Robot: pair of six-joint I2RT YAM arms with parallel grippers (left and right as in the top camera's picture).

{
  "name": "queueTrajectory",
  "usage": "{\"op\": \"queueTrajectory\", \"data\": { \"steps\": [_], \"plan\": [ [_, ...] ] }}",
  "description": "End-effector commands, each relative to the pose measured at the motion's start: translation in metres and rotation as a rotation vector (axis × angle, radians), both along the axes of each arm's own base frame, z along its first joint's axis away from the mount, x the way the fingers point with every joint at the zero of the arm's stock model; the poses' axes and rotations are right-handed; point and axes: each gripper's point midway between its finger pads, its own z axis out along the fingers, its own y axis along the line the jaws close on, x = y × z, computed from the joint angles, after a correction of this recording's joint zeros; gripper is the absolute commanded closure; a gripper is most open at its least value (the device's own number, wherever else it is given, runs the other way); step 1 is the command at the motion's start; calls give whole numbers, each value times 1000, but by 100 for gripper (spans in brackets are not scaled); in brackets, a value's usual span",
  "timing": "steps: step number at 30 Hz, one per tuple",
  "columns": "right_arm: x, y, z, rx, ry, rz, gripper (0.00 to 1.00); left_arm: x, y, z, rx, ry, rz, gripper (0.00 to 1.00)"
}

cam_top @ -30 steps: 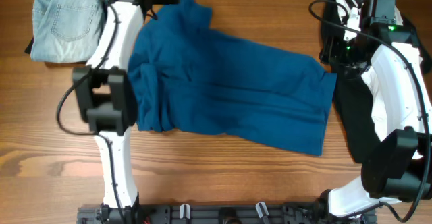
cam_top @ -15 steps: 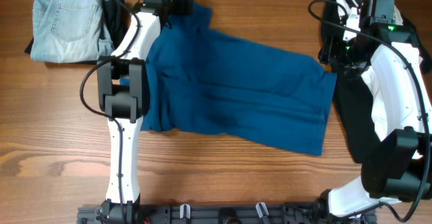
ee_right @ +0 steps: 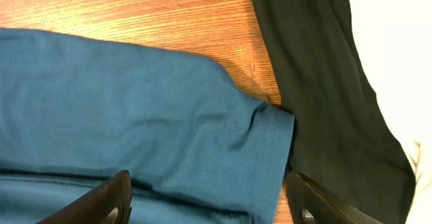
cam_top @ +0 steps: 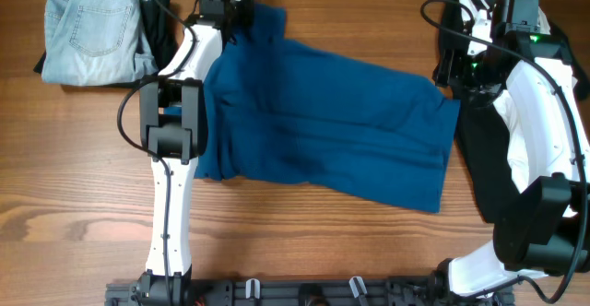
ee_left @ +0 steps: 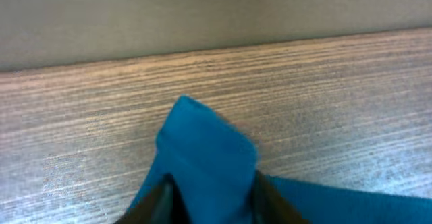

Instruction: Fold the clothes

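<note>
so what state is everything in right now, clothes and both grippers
blue shirt: spread out unfolded, rumpled at its left end
jeans: folded, far left of the table
black garment: laid flat by the shirt's right edge
left gripper: jaws closing on the shirt's far corner
right gripper: jaws open above the shirt's right corner, empty

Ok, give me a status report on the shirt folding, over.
Left gripper closing on blue shirt's far corner. Right gripper open over shirt's other end. Shirt mostly spread, not yet folded. Black garment touching it; jeans apart.
</note>
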Motion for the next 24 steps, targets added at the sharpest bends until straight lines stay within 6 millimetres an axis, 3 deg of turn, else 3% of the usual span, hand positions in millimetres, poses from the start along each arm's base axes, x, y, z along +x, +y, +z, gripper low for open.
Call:
{"op": "queueTrajectory", "data": {
  "steps": [1, 4, 6, 11, 15, 19, 24],
  "plan": [
    [5, 5, 7, 14, -27, 22, 26, 7, 1, 4, -3, -27, 5, 86],
    [6, 5, 8, 14, -32, 22, 26, 9, 6, 23, -8, -42, 50, 91],
    [10, 7, 9, 18, -50, 29, 27, 11, 22, 45, 25, -59, 138, 95],
    [22, 8, 12, 3, -100, 85, 28, -8, 60, 133, 137, -88, 303, 96],
    [25, 8, -6, 7, -65, 93, 29, -29, 66, 176, 151, -74, 312, 93],
    [26, 9, -46, 20, 30, 104, 31, -41, 69, 193, 164, -60, 314, 93],
    [36, 9, -83, 25, 69, 114, 32, -52, 74, 183, 195, 0, 324, 94]
  ]
}}
